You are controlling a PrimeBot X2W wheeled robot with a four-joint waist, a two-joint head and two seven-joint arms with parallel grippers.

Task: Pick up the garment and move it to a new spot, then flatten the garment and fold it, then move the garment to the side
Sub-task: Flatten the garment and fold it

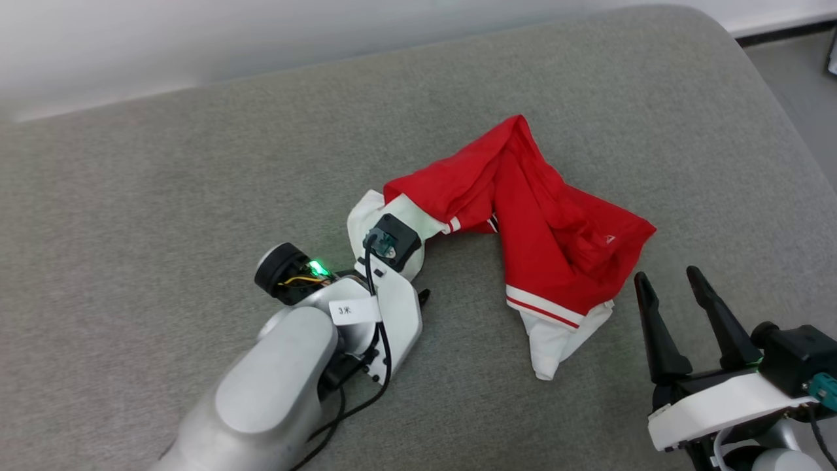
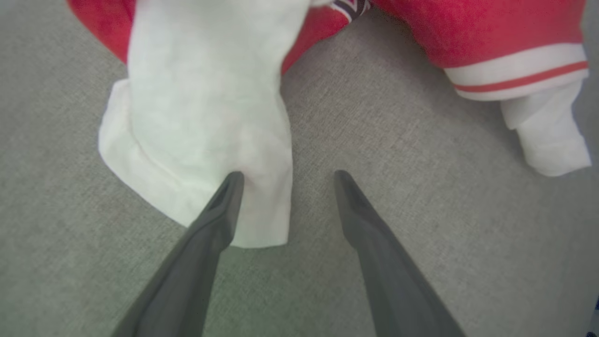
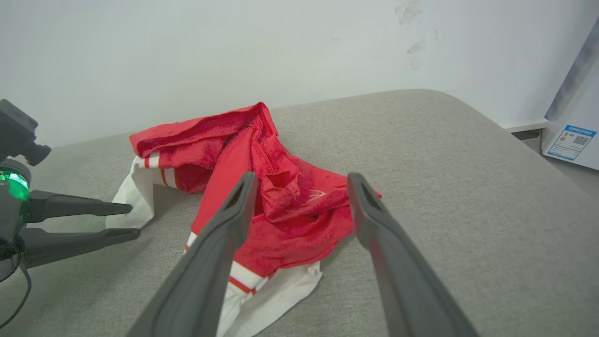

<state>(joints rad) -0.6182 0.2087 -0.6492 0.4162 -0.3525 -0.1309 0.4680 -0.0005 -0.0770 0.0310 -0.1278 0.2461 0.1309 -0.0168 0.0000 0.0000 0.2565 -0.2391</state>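
The garment lies crumpled in a bent heap on the grey cushion, red with white sleeves and red-white striped trim. One white sleeve points toward my left gripper, which is open; its left fingertip lies over the sleeve's cuff, while its right finger stands over bare cushion. The right wrist view shows that left gripper low at the sleeve's end. My right gripper is open with nothing between its fingers, just right of the garment's other white sleeve and apart from it. A small white print shows among the folds.
The grey cushion stretches wide to the left and front of the garment. A pale wall runs behind it. The cushion's rounded right edge drops to the floor, where a white panel with a label stands.
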